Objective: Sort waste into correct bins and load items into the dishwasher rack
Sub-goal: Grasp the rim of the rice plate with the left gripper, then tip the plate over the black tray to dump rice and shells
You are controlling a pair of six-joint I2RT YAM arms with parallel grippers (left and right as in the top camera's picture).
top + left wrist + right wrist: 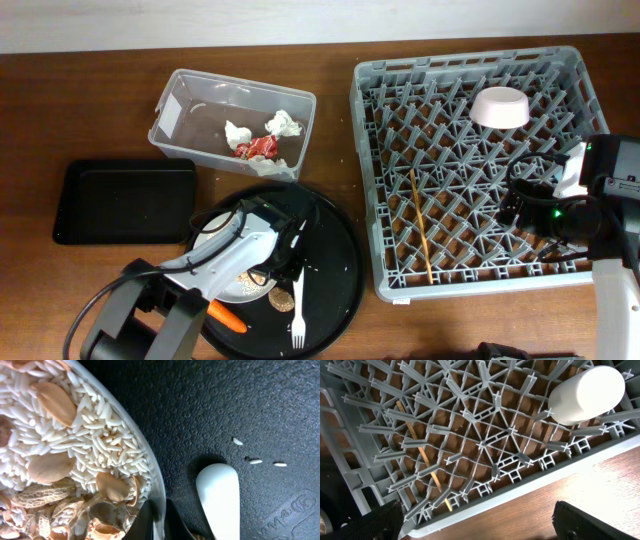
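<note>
Since the dishwasher rack (470, 240) is the biggest thing on the counter (100, 90), start there. It sits at the right, with a pale pink bowl (500, 107) near its far edge and a thin chopstick (421, 225) lying among the pegs toward its left side. The round black tray (335, 250) is at the front. Behind it the clear tub (215, 100) holds tissues (285, 123) and a red wrapper (260, 148), and the shallow black tray (125, 200) lies at the left.

On the round tray is the grey-white plate (210, 232), carrying a loose food heap (75, 450) of rice and peanut shells. Your left end effector (159, 521) straddles the plate's rim and looks clenched on it. Expect the plate to be stiff, smooth and probably slippery. Pinched at one edge it will likely want to droop, and the heap will slide the moment you tilt it, so keep it level until you are over a bin.

Your right end effector (475, 520) hangs over the rack's near edge, released and holding nothing.

The fork (298, 315) lies just beside the plate, with the carrot (226, 317) and the brown lump (283, 297) nearby.

From above, the left arm covers most of the plate. The left wrist view crops the fingers at its bottom edge, so the depth of the grip is hard to judge. Neither cup shows anywhere.
</note>
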